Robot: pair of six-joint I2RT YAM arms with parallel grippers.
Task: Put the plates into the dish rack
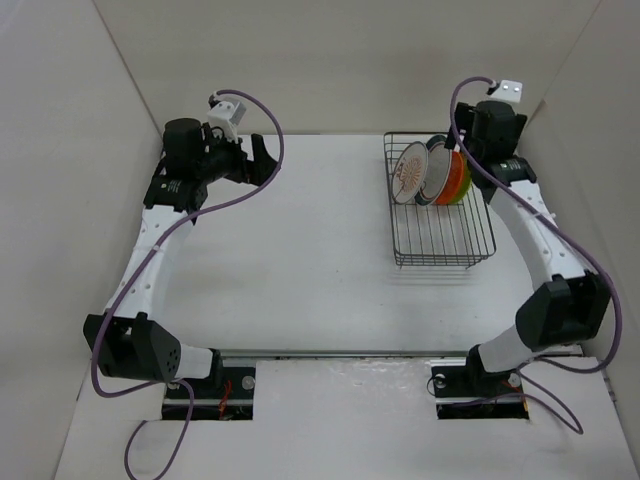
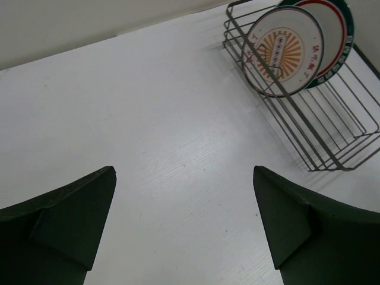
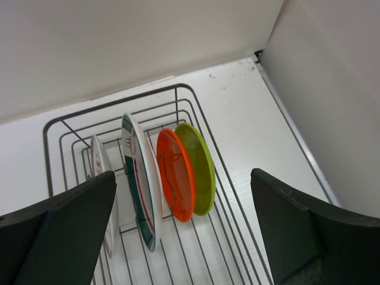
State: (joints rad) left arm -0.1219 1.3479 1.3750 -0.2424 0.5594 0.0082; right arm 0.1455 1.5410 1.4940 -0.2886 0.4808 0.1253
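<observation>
The dark wire dish rack stands at the far right of the table. Several plates stand on edge in its far end: the small white sunburst plate, the larger white plate with teal-and-red rings, the orange plate and the lime green plate. My right gripper is open and empty above the rack, over the plates. My left gripper is open and empty at the far left, well away from the rack. The left wrist view shows the rack and the sunburst plate.
White walls close in the table on the left, back and right. The right wall runs close beside the rack. The near half of the rack holds no plates.
</observation>
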